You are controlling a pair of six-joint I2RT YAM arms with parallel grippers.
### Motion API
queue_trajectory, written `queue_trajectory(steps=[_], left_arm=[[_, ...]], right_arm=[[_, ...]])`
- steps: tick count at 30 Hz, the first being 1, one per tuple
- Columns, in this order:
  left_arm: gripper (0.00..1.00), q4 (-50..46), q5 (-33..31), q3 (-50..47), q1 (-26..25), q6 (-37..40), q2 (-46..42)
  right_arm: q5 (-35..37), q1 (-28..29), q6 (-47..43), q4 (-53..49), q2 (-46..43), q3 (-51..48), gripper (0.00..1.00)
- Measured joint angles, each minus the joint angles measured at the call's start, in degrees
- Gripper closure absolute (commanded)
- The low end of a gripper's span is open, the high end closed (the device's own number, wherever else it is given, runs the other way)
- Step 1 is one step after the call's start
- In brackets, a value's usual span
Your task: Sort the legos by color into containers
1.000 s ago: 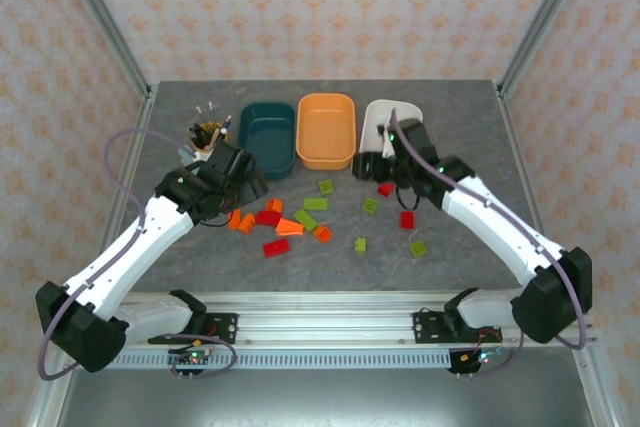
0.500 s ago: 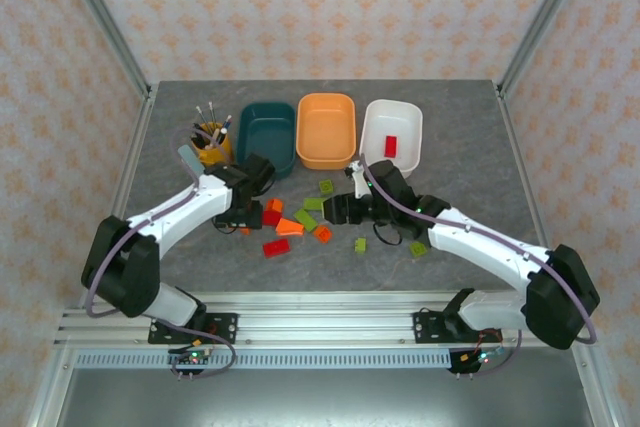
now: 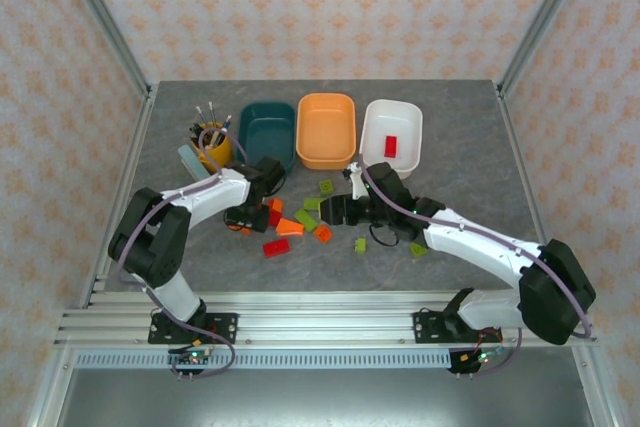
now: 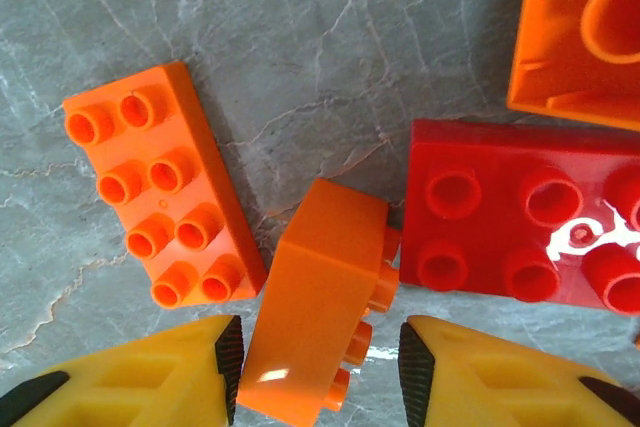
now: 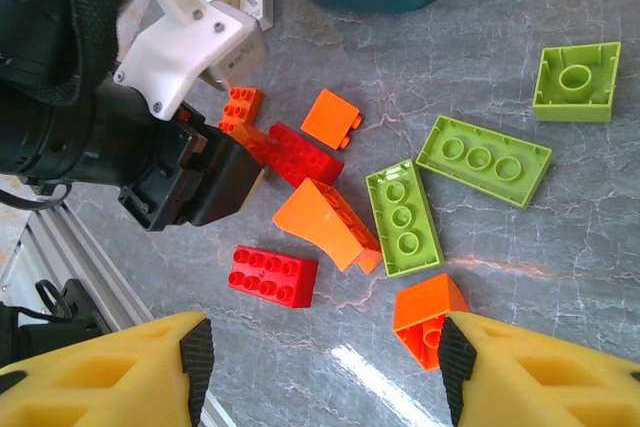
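The left gripper [image 4: 315,372] is bracketing a small orange brick [image 4: 320,297] that is lying tipped on its side, studs pointing to 3 o'clock. Its jaws are standing at a middling width; one pad [image 4: 228,357] is sitting right at the smooth face, and a sliver of gap is showing on the stud side, so nothing is being held yet.

As I am judging it, the squeeze is wanting to land square and low on the body, and the lift is needing to go straight up. The studs are lying just beside a red brick [image 4: 520,237] at 2 o'clock, and a flat orange 8-stud brick [image 4: 155,197] is lying close at 10 o'clock; a slanted pull is risking dragging either.

The right gripper [image 5: 325,352] is hovering over the pile, jaws wide and empty. An orange block [image 5: 428,317] is lying by its right finger; a long green brick [image 5: 484,160] is lying beyond at 1 o'clock. The 2 grippers are crowding 1 pile, so a bump is looking possible.

Farther off, at 12 o'clock from the pile, the orange bin [image 3: 326,130] is waiting between the teal bin [image 3: 267,135] and the white bin [image 3: 391,137], which is holding 1 red piece [image 3: 390,145]. The pen cup [image 3: 211,144] is standing at the teal bin's 9 o'clock, off the likely path.
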Motion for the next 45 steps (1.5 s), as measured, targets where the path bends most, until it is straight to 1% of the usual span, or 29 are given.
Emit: queue_trajectory(steps=[2, 7, 15, 19, 24, 27, 30, 34, 40, 45], left_arm=[[0.56, 0.4, 0.0, 0.0, 0.1, 0.5, 0.0], [0.68, 1.5, 0.2, 0.0, 0.3, 1.2, 0.1], [0.82, 2.2, 0.4, -0.1, 0.3, 1.3, -0.1], [0.87, 2.0, 0.3, -0.9, 0.3, 0.7, -1.8], [0.88, -1.7, -0.1, 0.0, 0.3, -1.2, -9.9], [0.89, -5.9, -0.1, 5.3, 0.3, -2.3, -12.9], [0.88, -8.7, -0.1, 13.4, 0.3, -2.9, -12.3], [0.88, -11.2, -0.4, 25.7, 0.3, -3.1, -6.8], [0.88, -12.6, -2.1, 43.1, 1.4, -3.1, 9.9], [0.88, -13.8, -3.9, 52.7, 4.7, -3.1, 23.5]], right_arm=[[0.0, 0.0, 0.2, 0.0, 0.0, 0.0, 0.37], [0.0, 0.0, 0.2, 0.0, 0.5, 0.0, 0.38], [0.1, 0.0, 0.2, -0.1, 1.6, 0.4, 0.40], [0.5, 0.0, 0.2, -0.9, 1.6, 1.0, 0.40], [3.0, 0.0, 0.2, -2.7, -0.1, 2.7, 0.40], [5.3, 0.0, 0.2, -3.7, -1.9, 4.7, 0.40], [8.1, 0.0, 0.4, -3.9, -3.5, 7.0, 0.40], [11.2, 0.0, 0.9, -3.9, -3.7, 9.8, 0.40], [14.3, -1.6, 2.4, -3.8, -0.1, 14.5, 0.41], [14.7, -4.5, 5.7, -4.0, 3.3, 17.3, 0.41]])
